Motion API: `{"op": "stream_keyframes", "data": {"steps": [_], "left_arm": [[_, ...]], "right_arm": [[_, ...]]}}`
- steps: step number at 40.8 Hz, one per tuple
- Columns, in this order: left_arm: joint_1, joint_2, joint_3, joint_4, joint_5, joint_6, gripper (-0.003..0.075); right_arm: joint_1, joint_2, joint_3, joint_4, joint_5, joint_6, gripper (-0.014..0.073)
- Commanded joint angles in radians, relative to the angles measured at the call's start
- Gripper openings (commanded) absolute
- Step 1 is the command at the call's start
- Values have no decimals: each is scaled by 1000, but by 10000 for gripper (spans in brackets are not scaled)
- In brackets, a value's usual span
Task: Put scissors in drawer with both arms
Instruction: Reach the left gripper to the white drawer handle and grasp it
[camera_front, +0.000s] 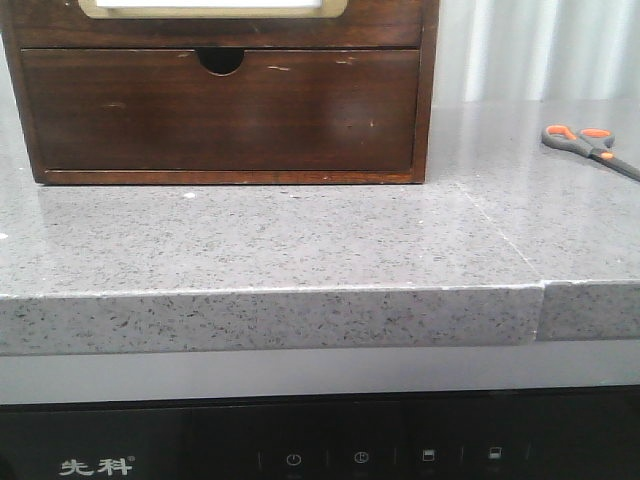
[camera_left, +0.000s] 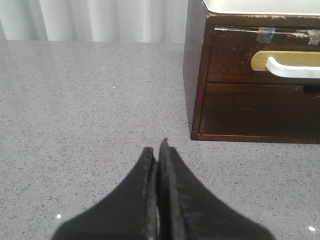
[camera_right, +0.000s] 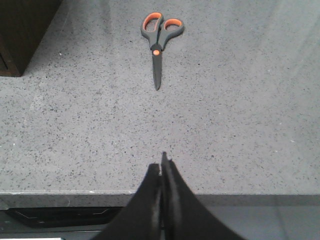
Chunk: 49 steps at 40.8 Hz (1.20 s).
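With both end effectors pinched empty, I should open my left end effector (camera_left: 159, 150) for the drawer (camera_left: 287, 65) handle while my right end effector (camera_right: 161, 167) widens towards the scissors (camera_right: 159, 45) at twelve o'clock on the bench (camera_right: 240, 125).

Black appliance panel (camera_front: 320, 440) reads "先科".

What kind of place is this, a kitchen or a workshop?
Probably a kitchen-style setup: a speckled grey stone countertop sits above a black appliance panel with touch icons, and a small wooden drawer cabinet and scissors rest on top.
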Motion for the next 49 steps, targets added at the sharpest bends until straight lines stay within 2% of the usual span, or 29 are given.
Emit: {"op": "stream_keyframes", "data": {"steps": [1,4,6,10,13,15,26,36,40,49], "left_arm": [[-9,15,-29,-14,-71,-7,-13],[-9,15,-29,-21,-71,-7,47],[-9,15,-29,-35,-71,-7,125],[-9,15,-29,-67,-77,-7,337],[-9,17,-29,-107,-85,-7,484],[-9,19,-29,-142,-90,-7,533],[-9,112,-29,-369,-164,-7,545],[-9,322,-29,-653,-186,29,545],[-9,405,-29,-835,-186,149,545],[-9,551,-31,-1303,-138,538,545]], "right_arm": [[2,16,-32,-25,-64,-2,-25],[2,16,-32,-25,-64,-2,93],[2,16,-32,-25,-64,-2,199],[2,16,-32,-25,-64,-2,423],[2,16,-32,-25,-63,-2,531],[2,16,-32,-25,-63,-2,556],[2,16,-32,-23,-56,-2,555],[2,16,-32,-23,-56,-2,555],[2,16,-32,-23,-56,-2,555],[2,16,-32,-23,-56,-2,555]]}}
